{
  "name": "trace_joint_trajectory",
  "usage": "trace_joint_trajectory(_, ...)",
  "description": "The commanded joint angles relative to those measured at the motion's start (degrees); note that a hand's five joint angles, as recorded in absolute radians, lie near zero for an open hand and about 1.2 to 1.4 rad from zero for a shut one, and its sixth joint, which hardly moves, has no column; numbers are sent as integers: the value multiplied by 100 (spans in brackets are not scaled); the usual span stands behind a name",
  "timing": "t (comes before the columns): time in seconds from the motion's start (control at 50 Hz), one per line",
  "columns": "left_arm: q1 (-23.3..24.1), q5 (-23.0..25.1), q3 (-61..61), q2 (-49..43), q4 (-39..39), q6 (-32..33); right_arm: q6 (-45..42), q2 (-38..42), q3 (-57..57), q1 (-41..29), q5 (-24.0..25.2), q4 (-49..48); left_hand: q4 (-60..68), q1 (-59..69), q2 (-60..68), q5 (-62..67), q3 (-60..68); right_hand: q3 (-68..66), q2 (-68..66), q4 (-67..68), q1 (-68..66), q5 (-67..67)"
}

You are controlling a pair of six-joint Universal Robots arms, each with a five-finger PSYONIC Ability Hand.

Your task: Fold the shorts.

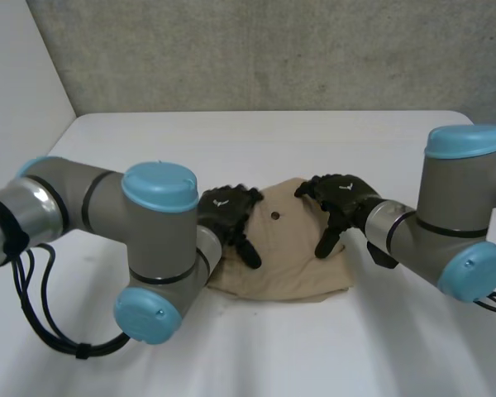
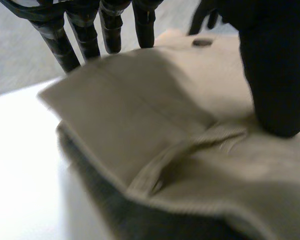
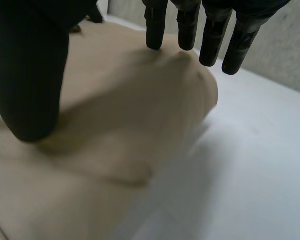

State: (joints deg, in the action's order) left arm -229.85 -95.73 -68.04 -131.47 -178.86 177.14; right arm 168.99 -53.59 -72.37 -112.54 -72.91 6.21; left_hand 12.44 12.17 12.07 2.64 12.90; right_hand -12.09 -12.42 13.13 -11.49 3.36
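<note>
The tan shorts (image 1: 285,260) lie folded into a compact bundle in the middle of the white table, a dark button (image 1: 274,217) showing on top. My left hand (image 1: 230,211) rests on the bundle's left part, my right hand (image 1: 341,197) on its right part. In the left wrist view the fingers (image 2: 110,27) reach straight past the far edge of the shorts (image 2: 140,115), and the thumb (image 2: 275,80) presses down on the cloth near a seam. In the right wrist view straight fingers (image 3: 190,27) touch the rounded edge of the shorts (image 3: 135,105), thumb (image 3: 30,75) on the cloth. Both hands are open.
The white table (image 1: 314,141) stretches around the bundle and ends at a grey wall (image 1: 273,50) at the back. My left arm's elbow (image 1: 153,248) hangs over the near left side, hiding the bundle's left edge. My right arm (image 1: 455,223) stands at the right.
</note>
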Motion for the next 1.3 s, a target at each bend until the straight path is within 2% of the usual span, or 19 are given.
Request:
trace_joint_trajectory(0.02, -69, -429, -112, -362, 18, 355, -366, 595, 382, -23, -434, 3, 114, 141, 151, 94, 68, 209, 242, -313, 149, -336)
trace_joint_trajectory(0.12, -52, -297, -306, -283, 1, 629, -745, 622, 426, -31, -742, 64, 64, 91, 100, 43, 18, 209, 242, -313, 149, -336)
trace_joint_trajectory(0.22, 71, 81, -341, 173, -8, 647, -719, 359, 426, -40, -751, 135, 47, 74, 83, 26, 1, 209, 242, -313, 149, -336)
trace_joint_trajectory(0.38, 63, 195, -297, 1350, -26, 664, -350, -818, 478, -189, -769, 100, -20, 7, 16, -41, -67, 209, 242, -313, 149, -336)
trace_joint_trajectory(0.4, 19, 178, -289, 1630, -17, 664, -167, -1133, 505, -207, -795, 65, -20, 7, 16, -41, -67, 209, 242, -313, 149, -336)
trace_joint_trajectory(0.46, -165, 160, -289, 2062, 9, 655, 55, -1426, 505, -190, -874, 3, -20, 7, 16, -41, -67, 209, 242, -313, 149, -336)
trace_joint_trajectory(0.48, -383, 151, -297, 2359, 27, 655, 386, -1783, 496, -181, -1179, -189, -4, 23, 33, -24, -50, 209, 242, -313, 149, -336)
trace_joint_trajectory(0.54, -797, 143, -297, 2783, 88, 638, 591, -2145, 435, -172, -1681, -357, 80, 107, 117, 60, 34, 209, 242, -313, 149, -336)
trace_joint_trajectory(0.56, -1068, 125, -280, 3054, 210, 629, 608, -2242, 417, -172, -1848, -384, 130, 157, 167, 110, 84, 209, 242, -313, 149, -336)
trace_joint_trajectory(0.62, -1404, 107, -227, 3364, 544, 603, 460, -2533, 312, -163, -2463, -235, 181, 208, 218, 161, 135, 209, 242, -313, 149, -336)
trace_joint_trajectory(0.64, -1492, 116, -210, 3434, 676, 594, 398, -2542, 286, -163, -2517, -174, 165, 192, 201, 144, 118, 209, 242, -313, 149, -336)
trace_joint_trajectory(0.72, -1808, 160, -192, 3584, 1404, 341, 196, -2560, 206, -154, -2518, 73, 14, 41, 51, -6, -32, 209, 242, -313, 149, -336)
trace_joint_trajectory(0.78, -1836, 178, -236, 3584, 1600, 208, 169, -2568, 162, -137, -2518, 135, -4, 23, 33, -24, -50, 209, 242, -313, 149, -336)
trace_joint_trajectory(1.0, -1827, 178, -324, 3584, 1618, 163, 117, -2612, 118, -119, -2465, 117, -222, -195, -186, -243, -269, 209, 242, -313, 149, -336)
trace_joint_trajectory(1.18, -1774, 178, -490, 3601, 1609, 163, 90, -2621, 39, -93, -2175, 73, -222, -195, -186, -243, -269, 209, 242, -313, 149, -336)
trace_joint_trajectory(1.3, -1757, 178, -587, 3646, 1425, 146, 90, -2630, -22, -5, -2149, 64, -222, -195, -186, -243, -269, 209, 242, -313, 149, -336)
